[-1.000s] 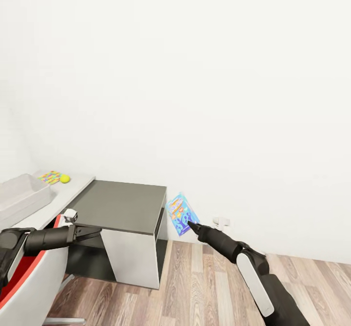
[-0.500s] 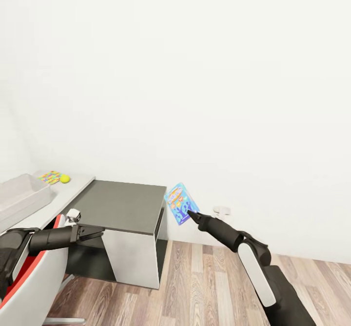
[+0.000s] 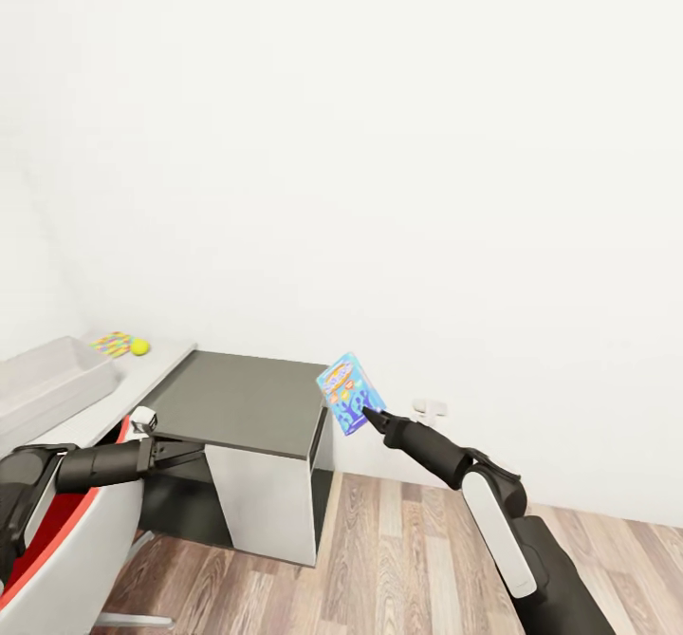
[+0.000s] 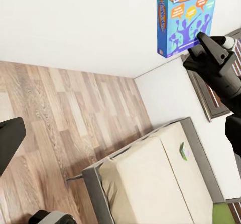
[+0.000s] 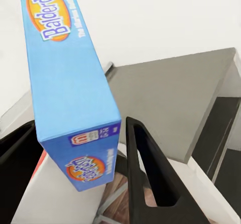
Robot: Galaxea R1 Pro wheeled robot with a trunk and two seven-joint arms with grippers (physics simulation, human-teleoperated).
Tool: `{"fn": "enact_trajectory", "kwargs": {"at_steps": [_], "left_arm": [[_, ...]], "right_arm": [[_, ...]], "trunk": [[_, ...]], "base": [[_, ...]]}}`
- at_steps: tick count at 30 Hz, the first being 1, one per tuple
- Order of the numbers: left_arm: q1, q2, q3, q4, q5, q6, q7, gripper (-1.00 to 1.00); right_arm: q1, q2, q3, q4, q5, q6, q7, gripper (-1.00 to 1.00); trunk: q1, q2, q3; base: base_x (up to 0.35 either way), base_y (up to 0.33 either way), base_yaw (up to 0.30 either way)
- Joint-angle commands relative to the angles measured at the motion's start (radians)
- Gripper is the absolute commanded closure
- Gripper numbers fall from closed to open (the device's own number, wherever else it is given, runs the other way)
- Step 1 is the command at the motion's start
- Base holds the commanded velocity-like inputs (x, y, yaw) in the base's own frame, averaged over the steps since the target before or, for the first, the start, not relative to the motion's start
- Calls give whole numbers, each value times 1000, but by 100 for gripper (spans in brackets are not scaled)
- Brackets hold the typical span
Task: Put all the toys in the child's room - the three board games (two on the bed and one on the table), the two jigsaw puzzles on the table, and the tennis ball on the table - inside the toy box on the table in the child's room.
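Note:
My right gripper [image 3: 368, 417] is shut on a blue "Balderdash" board game [image 3: 350, 392], held upright in the air beside the dark cabinet's right edge. The right wrist view shows the box [image 5: 70, 98] clamped between the two black fingers [image 5: 150, 174]. Far left, the grey toy box [image 3: 47, 379] stands on the pale table [image 3: 142, 379], with a jigsaw puzzle [image 3: 112, 343] and the tennis ball [image 3: 139, 346] behind it. My left gripper [image 3: 180, 450] hangs open and empty in front of the cabinet. In the left wrist view the cream bed [image 4: 155, 184] carries a small flat box [image 4: 185, 151].
A low cabinet with a dark grey top [image 3: 251, 398] adjoins the table on its right. A red and white chair [image 3: 57, 531] sits under my left arm. White wall rises behind, with wood-plank floor [image 3: 408, 559] to the right.
My right gripper has lifted the blue game box higher and slightly left, up to the level of the cabinet's top. The view shifted a little. The left arm has barely moved.

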Motion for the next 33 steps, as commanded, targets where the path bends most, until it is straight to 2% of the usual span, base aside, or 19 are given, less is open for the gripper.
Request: {"fn": "enact_trajectory", "kwargs": {"at_steps": [1, 16, 33], "left_arm": [[-1, 0, -1, 0, 0, 11, -4, -100], [0, 1, 1, -1, 0, 8, -7, -100], [4, 2, 9, -2, 3, 6, -13, -100]], "right_arm": [[-1, -1, 1, -1, -3, 4, 1, 100], [-1, -1, 4, -3, -3, 6, 1, 100], [-1, 1, 6, -3, -3, 15, -3, 100]], "trunk": [[1, -2, -2], [1, -2, -1], [1, -2, 0]], "base": [[0, 0, 52], [0, 0, 23], [0, 0, 273]]}}
